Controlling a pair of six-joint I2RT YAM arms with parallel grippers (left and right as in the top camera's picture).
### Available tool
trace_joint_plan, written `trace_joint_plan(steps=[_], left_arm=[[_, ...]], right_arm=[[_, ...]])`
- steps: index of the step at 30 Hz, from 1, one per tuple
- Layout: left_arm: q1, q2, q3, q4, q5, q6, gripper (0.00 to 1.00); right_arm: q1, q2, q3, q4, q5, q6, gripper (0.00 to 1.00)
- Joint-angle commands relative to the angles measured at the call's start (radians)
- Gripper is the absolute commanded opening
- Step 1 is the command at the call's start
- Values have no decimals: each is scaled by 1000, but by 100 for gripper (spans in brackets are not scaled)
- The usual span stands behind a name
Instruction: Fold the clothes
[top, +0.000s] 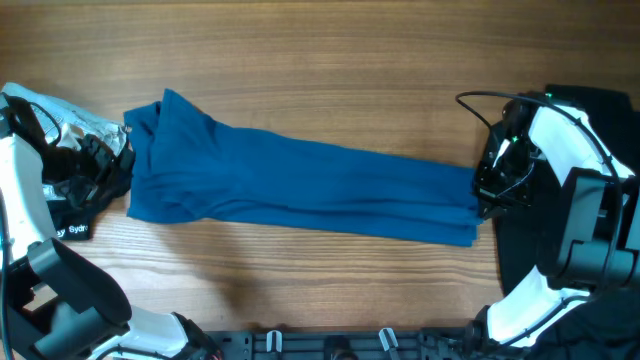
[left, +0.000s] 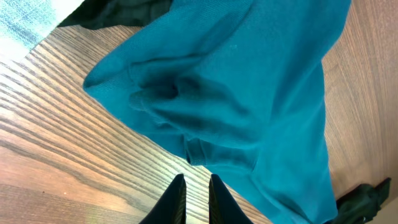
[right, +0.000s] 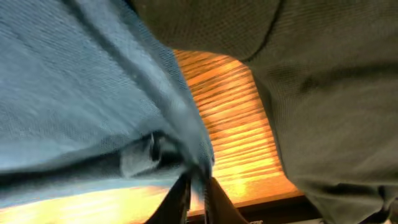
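Right gripper pinches the blue shirt at its right end. Left gripper, nearly closed and empty, sits just off its left end. Between them the shirt stretches lengthwise along the desk.

Overhead: looks straight down, whole worktop in frame. Left wrist: close over the blue shirt near the worktop's left edge. Right wrist: closer still, at the right edge. All three share the shirt.
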Motion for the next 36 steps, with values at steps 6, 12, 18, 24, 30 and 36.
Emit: trace_joint_plan(steps=[6, 12, 18, 24, 30, 36], left_arm=[[7, -26, 8, 11, -5, 19, 14], [5, -26, 8, 10, 5, 19, 15], [-73, -26, 8, 6, 21, 40, 14], [-223, -26, 8, 42, -156, 65, 29], [-304, -19, -93, 214, -215, 68, 12], [-302, -14, -360, 525, -211, 68, 4]], right_arm=[[-7, -30, 14, -82, -170, -157, 48], [-9, -30, 31, 23, -357, -239, 23], [-9, -30, 30, 143, -346, -103, 49], [-34, -29, -6, 189, -224, -53, 83], [-39, -29, -87, 193, -236, -51, 82], [-39, -29, -84, 212, -236, -81, 82]])
